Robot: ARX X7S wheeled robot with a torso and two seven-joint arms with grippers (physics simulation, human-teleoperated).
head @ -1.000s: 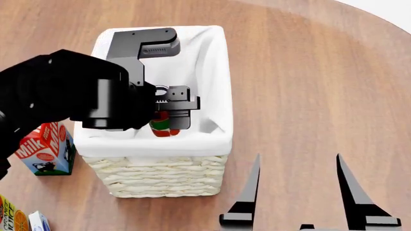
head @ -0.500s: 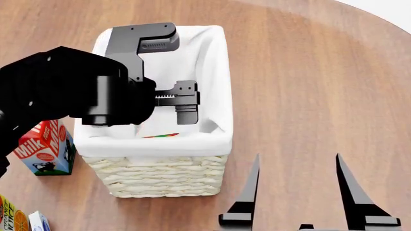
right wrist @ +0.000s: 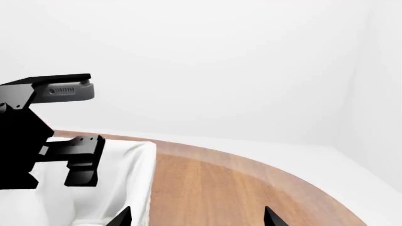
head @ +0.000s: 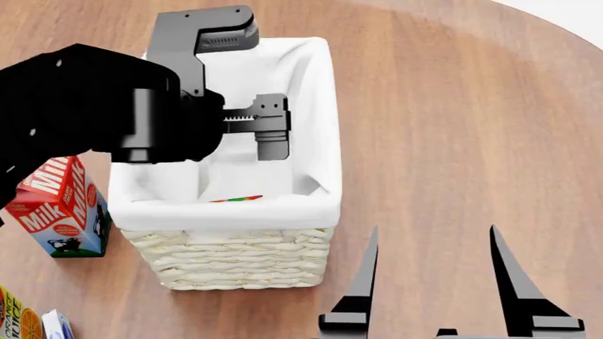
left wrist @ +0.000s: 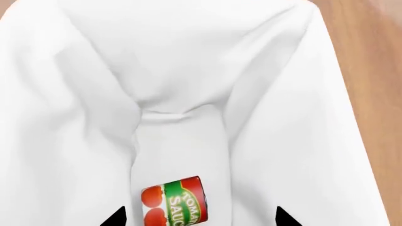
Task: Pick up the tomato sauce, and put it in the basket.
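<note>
The tomato sauce (left wrist: 174, 201), a small can with a red and green label, lies on its side on the white liner at the bottom of the basket (left wrist: 75, 141). In the head view only a sliver of the tomato sauce (head: 236, 200) shows behind the near rim of the woven basket (head: 236, 261). My left gripper (left wrist: 201, 219) hangs open above the can, apart from it, with nothing between its fingers. Over the basket in the head view, both of the left fingers (head: 271, 145) show. My right gripper (head: 433, 232) stands open over bare table to the basket's right.
A red and white milk carton (head: 56, 205) stands just left of the basket. More cartons (head: 19, 318) sit at the lower left corner. The round wooden table (head: 452, 127) stretches to the right, its edge at the far right.
The left gripper opened and let go of the can, which dropped to the basket floor. The gripper then rose a little above the basket. The right arm stayed put.
</note>
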